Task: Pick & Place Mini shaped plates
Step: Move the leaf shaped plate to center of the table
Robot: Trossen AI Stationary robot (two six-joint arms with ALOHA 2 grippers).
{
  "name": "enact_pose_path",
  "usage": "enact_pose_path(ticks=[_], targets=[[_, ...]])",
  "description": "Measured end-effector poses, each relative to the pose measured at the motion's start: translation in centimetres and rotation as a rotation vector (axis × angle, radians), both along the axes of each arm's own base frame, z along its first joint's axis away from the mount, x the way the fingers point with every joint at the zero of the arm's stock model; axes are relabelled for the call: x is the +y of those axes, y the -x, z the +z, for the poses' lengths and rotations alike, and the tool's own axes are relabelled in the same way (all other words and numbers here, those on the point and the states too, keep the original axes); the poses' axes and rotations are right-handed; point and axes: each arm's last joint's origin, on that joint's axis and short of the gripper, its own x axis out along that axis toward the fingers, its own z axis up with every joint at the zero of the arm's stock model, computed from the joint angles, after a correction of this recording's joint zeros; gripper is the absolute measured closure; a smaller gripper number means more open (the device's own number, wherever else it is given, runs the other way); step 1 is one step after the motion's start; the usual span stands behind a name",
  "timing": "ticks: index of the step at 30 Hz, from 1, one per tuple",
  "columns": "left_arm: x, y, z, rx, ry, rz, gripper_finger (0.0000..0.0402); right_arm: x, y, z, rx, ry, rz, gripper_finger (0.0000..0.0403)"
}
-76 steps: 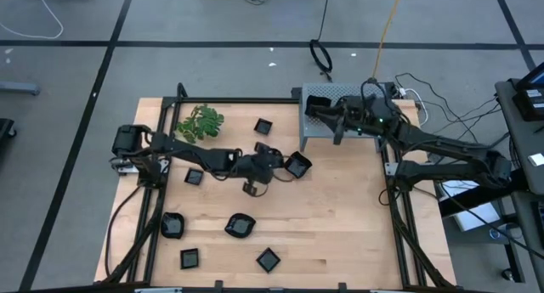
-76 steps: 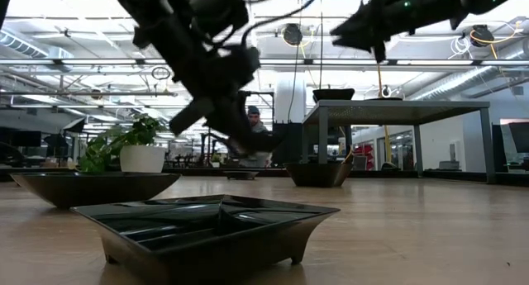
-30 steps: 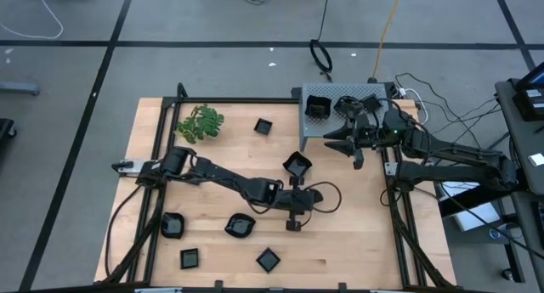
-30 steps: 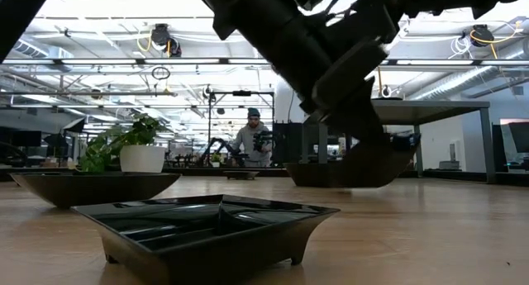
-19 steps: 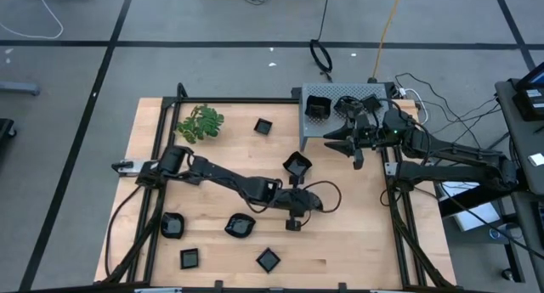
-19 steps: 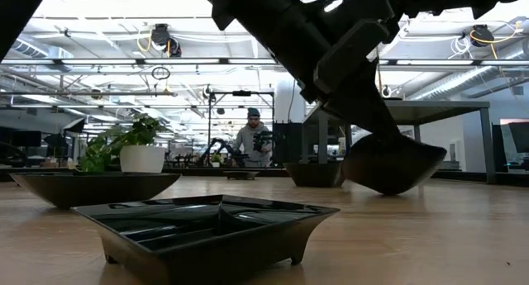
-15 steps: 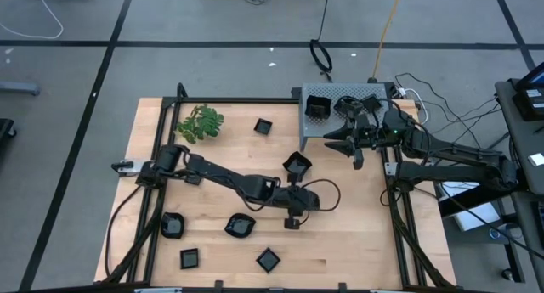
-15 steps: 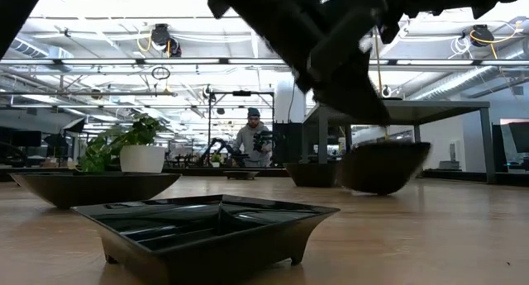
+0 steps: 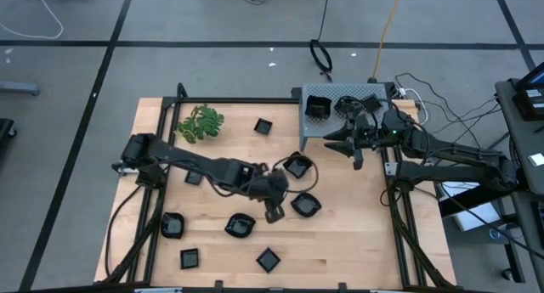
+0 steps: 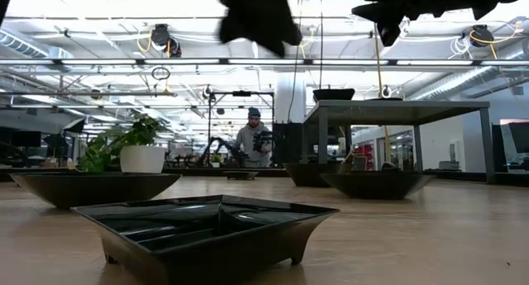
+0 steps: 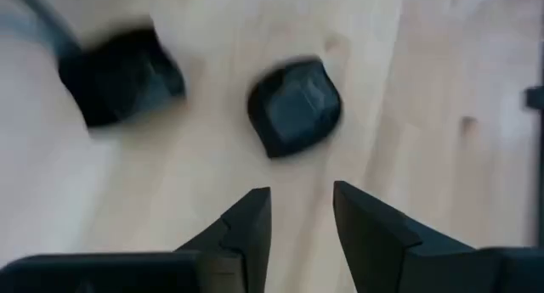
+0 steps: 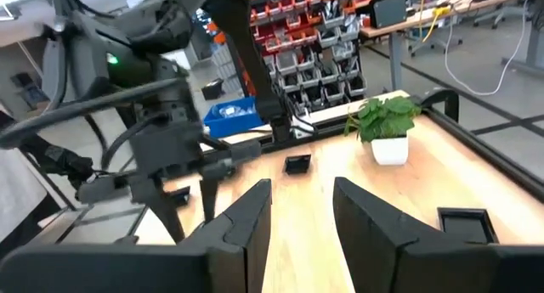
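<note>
Black mini shaped plates lie scattered on the wooden table. A rounded plate (image 9: 306,204) (image 11: 295,106) rests flat on its base at mid-table, with a square one (image 9: 296,166) just beyond it. My left gripper (image 9: 274,213) (image 11: 302,210) hangs open above the table, a little to the left of the rounded plate, with nothing between its fingers. My right gripper (image 9: 357,160) (image 12: 302,215) is open and holds nothing, in the air beside the grey perforated box (image 9: 340,115), where plates sit.
More plates lie at the near left (image 9: 172,226), (image 9: 240,226), (image 9: 189,259), (image 9: 269,259), and one at the back (image 9: 263,126). A potted green plant stands at the far left. A square plate (image 10: 207,227) fills the low view's foreground.
My left gripper has opened and let go of the rounded plate, then risen and drawn back toward the table's left. The plate, first tipped under the fingers, has settled level on the table.
</note>
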Motion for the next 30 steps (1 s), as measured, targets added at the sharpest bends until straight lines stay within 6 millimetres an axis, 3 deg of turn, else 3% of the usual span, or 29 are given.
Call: enact_pose_path(ticks=[5,15,30], targets=[[-2.0,1.9,-1.0,0.174,0.151,0.144,0.0275,0.0,0.0,-0.3,0.014,-0.003,0.0,0.0287],[-6.8,3.9,-7.0,0.361,0.238,0.394,0.0274,0.0,0.0,-3.1,0.082,-0.022,0.001,0.0287],[-7.5,3.1,-12.6,0.495,0.206,0.524,0.0183,0.0,-0.1,-3.4,-0.009,0.01,0.001,0.0287]])
